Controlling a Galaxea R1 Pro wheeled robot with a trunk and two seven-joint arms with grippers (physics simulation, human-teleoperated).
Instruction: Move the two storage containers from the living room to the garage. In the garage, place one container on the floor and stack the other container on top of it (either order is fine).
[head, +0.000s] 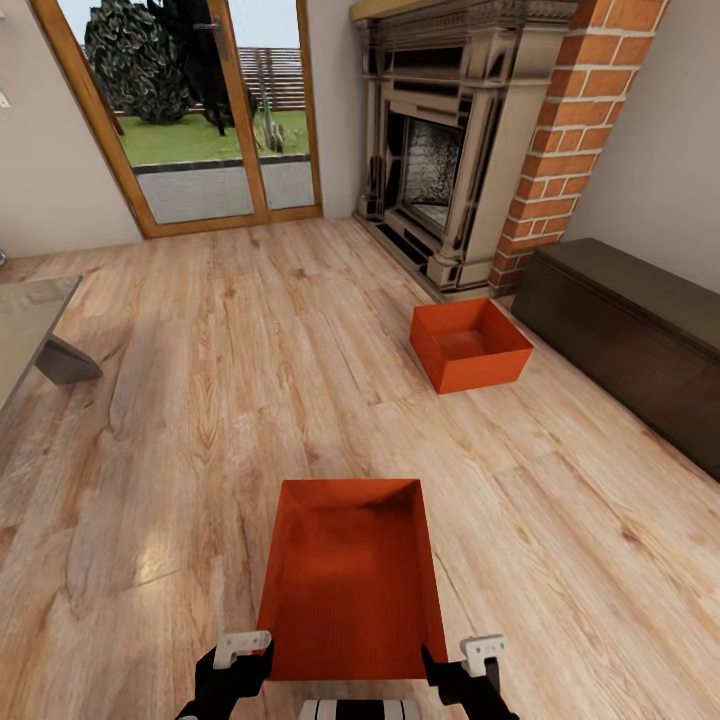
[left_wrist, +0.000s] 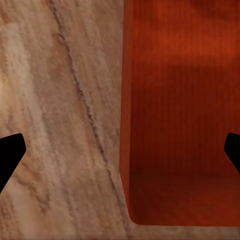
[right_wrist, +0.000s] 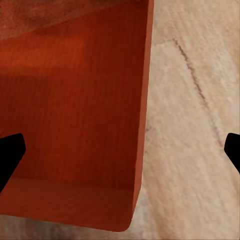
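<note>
1. Two orange bins sit in the living room: the near bin (head: 350, 580) on the plank floor (head: 200, 400) between my grippers, the far bin (head: 470, 343) by the fireplace (head: 450, 150) and bench (head: 630, 330).
2. My left gripper (head: 237, 660) straddles the near bin's left wall, jaws spread wide.
3. My right gripper (head: 470, 665) straddles its right wall, likewise spread, clamping nothing.

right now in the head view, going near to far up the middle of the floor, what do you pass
Left hand and right hand at either side of the near bin → bare wood floor → far bin → fireplace, with the glass doors to its left.
</note>
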